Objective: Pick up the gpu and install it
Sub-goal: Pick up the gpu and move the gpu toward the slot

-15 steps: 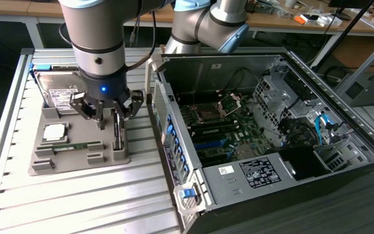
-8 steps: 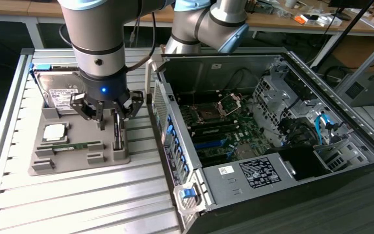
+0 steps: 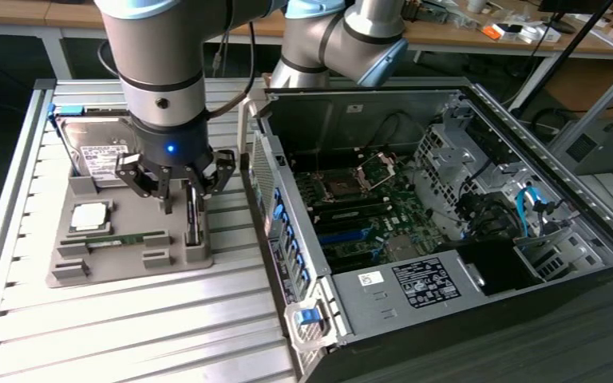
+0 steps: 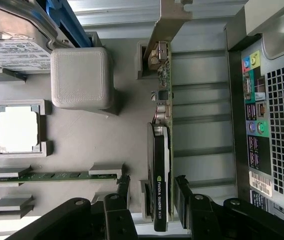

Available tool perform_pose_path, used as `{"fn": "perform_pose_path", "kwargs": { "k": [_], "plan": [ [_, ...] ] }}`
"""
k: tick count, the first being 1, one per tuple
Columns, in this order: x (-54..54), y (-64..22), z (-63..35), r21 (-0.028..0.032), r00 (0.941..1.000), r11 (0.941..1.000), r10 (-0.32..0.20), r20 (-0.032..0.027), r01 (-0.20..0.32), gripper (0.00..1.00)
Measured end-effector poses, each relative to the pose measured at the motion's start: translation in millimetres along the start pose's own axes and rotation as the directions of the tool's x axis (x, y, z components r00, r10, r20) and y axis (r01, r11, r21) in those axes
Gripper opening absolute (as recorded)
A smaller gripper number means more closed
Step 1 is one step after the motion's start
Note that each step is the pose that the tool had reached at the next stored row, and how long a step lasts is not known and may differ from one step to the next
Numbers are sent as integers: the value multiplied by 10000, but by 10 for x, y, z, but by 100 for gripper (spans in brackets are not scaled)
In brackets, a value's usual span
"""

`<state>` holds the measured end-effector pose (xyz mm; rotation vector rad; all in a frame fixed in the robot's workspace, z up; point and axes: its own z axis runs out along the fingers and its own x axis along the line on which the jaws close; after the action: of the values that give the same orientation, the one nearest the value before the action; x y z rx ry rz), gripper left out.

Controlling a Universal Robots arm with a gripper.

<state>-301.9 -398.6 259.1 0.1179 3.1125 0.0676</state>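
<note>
From where I stand, the tray (image 3: 125, 267) (image 4: 107, 135) on the slatted metal table (image 3: 125, 339) carries four parts, one of each. There is one silver hard drive (image 3: 93, 148) (image 4: 12, 42) with a white label (its print is too fine to read), one square processor (image 3: 88, 215) (image 4: 17, 129), one narrow green memory stick (image 3: 115, 239) (image 4: 52, 176) and the gpu (image 3: 191, 227) (image 4: 161, 150).

The gpu stands on its long edge in a slot at the side of the tray nearest the computer case (image 3: 562, 183). Its silver bracket is at the far end from the gripper. White lettering along the dark cooler edge reads "NVIDIA QUADRO", followed by a short model code I cannot make out for certain.

The gripper (image 3: 186, 199) (image 4: 152, 182) hangs directly over the card's cooler end. Its two dark fingers (image 4: 123, 189) are spread wide, one on each side of the card. One finger is just beside the card and the other is clearly apart from it, so nothing is pinched.

A rounded grey block (image 4: 79, 77) sits on the tray beside the hard drive.

The case lies open on the exterior view's right. One black-and-white rating label (image 3: 426, 281) sits on its power supply, with text too small to read. The wrist view shows the case's rear panel, with a few coloured round sockets (image 4: 254, 127) and one white barcode sticker (image 4: 261, 182).
</note>
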Motion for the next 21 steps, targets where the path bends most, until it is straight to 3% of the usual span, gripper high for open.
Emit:
{"fn": "perform_pose_path", "kwargs": {
  "k": [21],
  "plan": [
    [-6,69,32,1,10000,10000,1,-1,-1,48]
  ]
}}
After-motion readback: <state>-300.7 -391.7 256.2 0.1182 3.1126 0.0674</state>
